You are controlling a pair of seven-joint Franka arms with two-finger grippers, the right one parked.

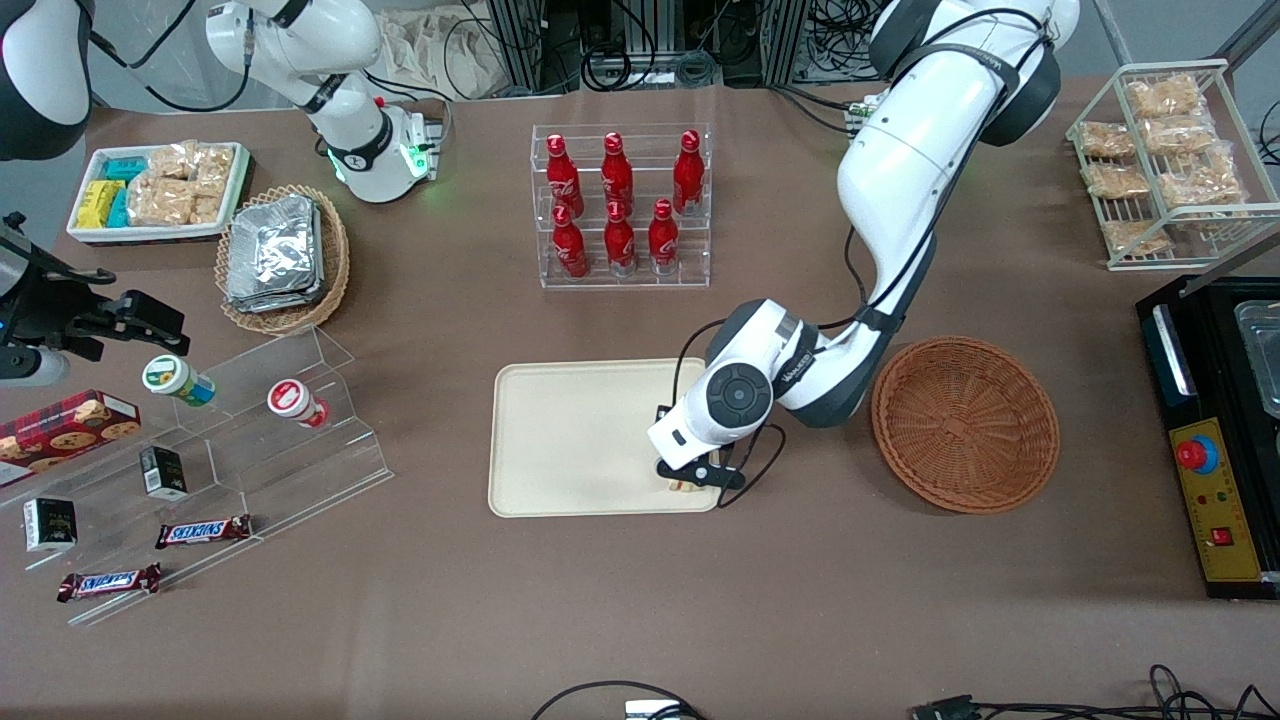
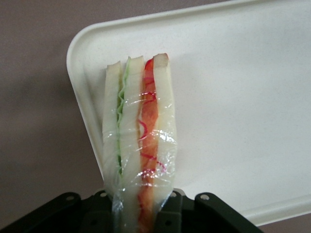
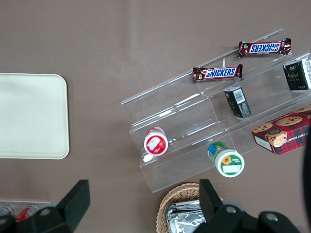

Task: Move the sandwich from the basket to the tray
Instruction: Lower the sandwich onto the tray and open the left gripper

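Observation:
My left gripper [image 1: 690, 485] is low over the cream-beige tray [image 1: 570, 440], at the tray's corner nearest the front camera and nearest the basket. It is shut on the sandwich [image 2: 138, 141], a plastic-wrapped wedge of white bread with green and orange-red layers, held edge-on between the fingers [image 2: 167, 213]. Only a sliver of the sandwich [image 1: 682, 487] shows under the gripper in the front view. The wrist view shows the sandwich over the tray's rounded corner [image 2: 233, 97]. The reddish-brown wicker basket [image 1: 965, 422] stands beside the tray, toward the working arm's end, with nothing in it.
A clear rack of red bottles [image 1: 620, 205] stands farther from the front camera than the tray. Clear stepped shelves [image 1: 250, 440] with snacks, a tan foil-packet basket [image 1: 280, 255] and a white bin [image 1: 160, 190] lie toward the parked arm's end. A wire rack [image 1: 1160, 160] and black box [image 1: 1215, 430] lie at the working arm's end.

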